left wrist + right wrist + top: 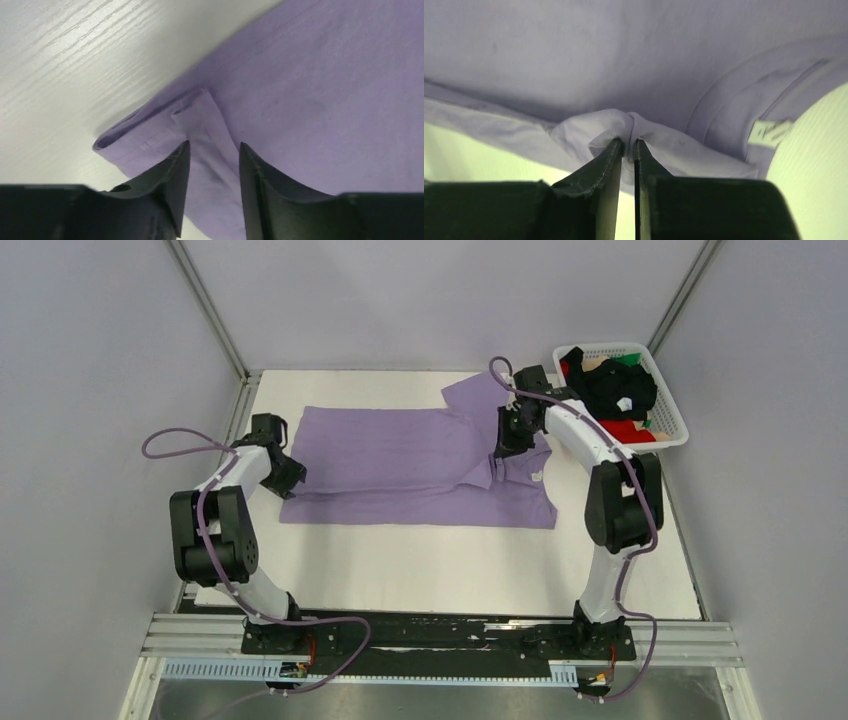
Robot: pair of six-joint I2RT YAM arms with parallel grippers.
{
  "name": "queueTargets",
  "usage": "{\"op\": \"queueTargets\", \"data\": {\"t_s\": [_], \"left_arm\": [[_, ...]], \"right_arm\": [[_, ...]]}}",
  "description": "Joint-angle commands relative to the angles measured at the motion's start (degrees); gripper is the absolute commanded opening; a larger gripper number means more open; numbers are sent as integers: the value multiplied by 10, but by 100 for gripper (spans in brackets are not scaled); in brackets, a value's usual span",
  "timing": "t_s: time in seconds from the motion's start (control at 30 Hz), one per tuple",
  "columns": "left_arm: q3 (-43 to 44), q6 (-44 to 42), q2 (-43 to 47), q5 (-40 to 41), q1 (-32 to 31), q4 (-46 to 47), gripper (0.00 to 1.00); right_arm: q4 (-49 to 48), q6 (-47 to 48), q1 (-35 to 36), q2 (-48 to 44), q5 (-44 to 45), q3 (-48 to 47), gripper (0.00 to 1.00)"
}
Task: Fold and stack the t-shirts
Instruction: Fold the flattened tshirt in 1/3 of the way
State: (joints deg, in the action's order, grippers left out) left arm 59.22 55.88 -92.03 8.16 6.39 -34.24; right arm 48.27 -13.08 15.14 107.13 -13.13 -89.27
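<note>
Lavender pinch, right fingers: all but together, tips nipping a small bunch of the lavender t-shirt, and the cloth puckers up into them.
Neck label: white, just off to one side of that pinch, tucked inside the curve of the collar.
Left fingers: standing apart, with a narrow folded ridge of the hem end lying in the gap; neither finger presses on it.
Hem corner: doubled over on itself at the shirt's edge, bare worktop right beside it.
Lavender t-shirt, whole: stretched across the back middle of the worktop, folded lengthwise, hem end by the left arm, collar end by the right arm, one sleeve poking out on the far side.
Basket: white lattice, far right corner, near the right arm and well apart from the left.
Inside the basket: a black t-shirt heaped on top, a red t-shirt under it at the near side, scraps of green and beige cloth at the far side.
</note>
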Motion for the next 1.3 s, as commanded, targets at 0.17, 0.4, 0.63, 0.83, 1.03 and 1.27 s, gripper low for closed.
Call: {"op": "queueTargets", "data": {"t_s": [0.17, 0.4, 0.63, 0.83, 1.03, 1.27], "left_arm": [[132, -26, -39, 35, 27, -6, 100], [143, -83, 14, -21, 27, -15, 100], [53, -117, 46, -136, 26, 41, 100], [10, -135, 67, -146, 26, 35, 100], [4, -149, 86, -133, 27, 18, 100], [13, -164, 103, -108, 27, -8, 100]], "right_arm": [[-22, 20, -38, 160, 80, -267, 58], [-81, -15, -38, 29, 49, -95, 100], [-147, -35, -17, -59, -67, 111, 100], [-159, -53, 26, -16, -63, 123, 100], [-162, -52, 61, 60, -60, 51, 100], [-179, -75, 79, 154, -74, -107, 100]]}}
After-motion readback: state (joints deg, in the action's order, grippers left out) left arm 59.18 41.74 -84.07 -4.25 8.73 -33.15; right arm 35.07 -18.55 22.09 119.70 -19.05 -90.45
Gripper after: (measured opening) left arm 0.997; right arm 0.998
